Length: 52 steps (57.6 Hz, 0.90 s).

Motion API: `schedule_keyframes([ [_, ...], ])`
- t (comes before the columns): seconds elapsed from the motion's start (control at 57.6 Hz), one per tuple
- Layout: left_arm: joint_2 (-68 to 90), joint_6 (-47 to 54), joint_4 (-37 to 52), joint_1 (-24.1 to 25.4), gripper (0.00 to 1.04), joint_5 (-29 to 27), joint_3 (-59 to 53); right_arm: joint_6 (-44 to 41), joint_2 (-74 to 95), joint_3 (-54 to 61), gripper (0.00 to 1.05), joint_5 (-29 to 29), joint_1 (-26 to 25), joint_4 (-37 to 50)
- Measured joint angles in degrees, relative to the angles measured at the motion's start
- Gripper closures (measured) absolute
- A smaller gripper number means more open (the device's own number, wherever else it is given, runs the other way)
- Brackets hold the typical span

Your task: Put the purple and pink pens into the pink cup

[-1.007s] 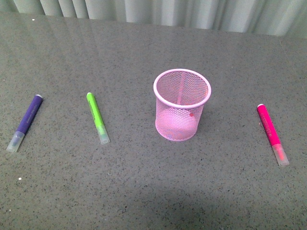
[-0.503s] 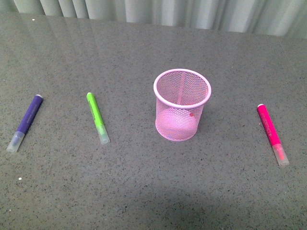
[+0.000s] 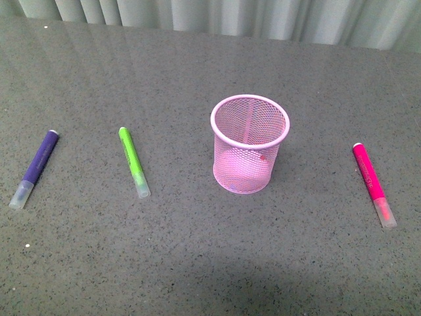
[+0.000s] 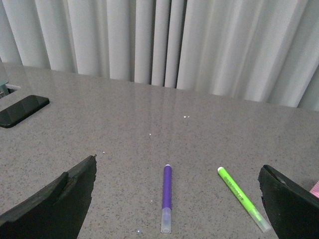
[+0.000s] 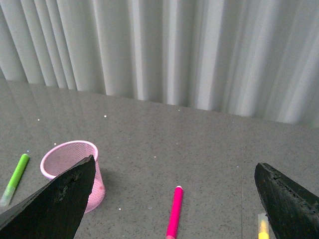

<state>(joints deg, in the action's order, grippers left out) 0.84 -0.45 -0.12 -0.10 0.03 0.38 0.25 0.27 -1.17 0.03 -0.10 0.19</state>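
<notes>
On the grey table (image 3: 197, 257), front view: the purple pen (image 3: 35, 168) lies flat at far left, the pink pen (image 3: 373, 184) flat at far right, and the pink cup (image 3: 248, 161) stands upright and empty between them, well apart from both; a green marker (image 3: 134, 161) lies between the purple pen and the cup. Neither arm shows. Left wrist view: the left gripper (image 4: 178, 164) hangs above the table with its jaws spread wide and nothing between them; the purple pen lies ahead, roughly centred in the gap, the green marker beside it, and a black phone (image 4: 22, 109) sits far off. Right wrist view: the right gripper (image 5: 175, 163) is likewise wide open and empty, with the pink pen centred ahead and the cup off to one side. Both pens are judged light, stiff and smooth-barrelled, likely to roll; a pinch across mid-barrel, clear of the translucent cap, seems best. The mesh cup looks light enough to tip if knocked.
</notes>
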Motion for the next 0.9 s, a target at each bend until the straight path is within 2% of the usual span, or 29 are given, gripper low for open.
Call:
schedule_keyframes([
  [0.902, 0.0, 0.0, 0.0, 0.0, 0.08, 0.0, 0.0, 0.0, 0.0, 0.0, 0.07, 0.0, 0.0, 0.0],
])
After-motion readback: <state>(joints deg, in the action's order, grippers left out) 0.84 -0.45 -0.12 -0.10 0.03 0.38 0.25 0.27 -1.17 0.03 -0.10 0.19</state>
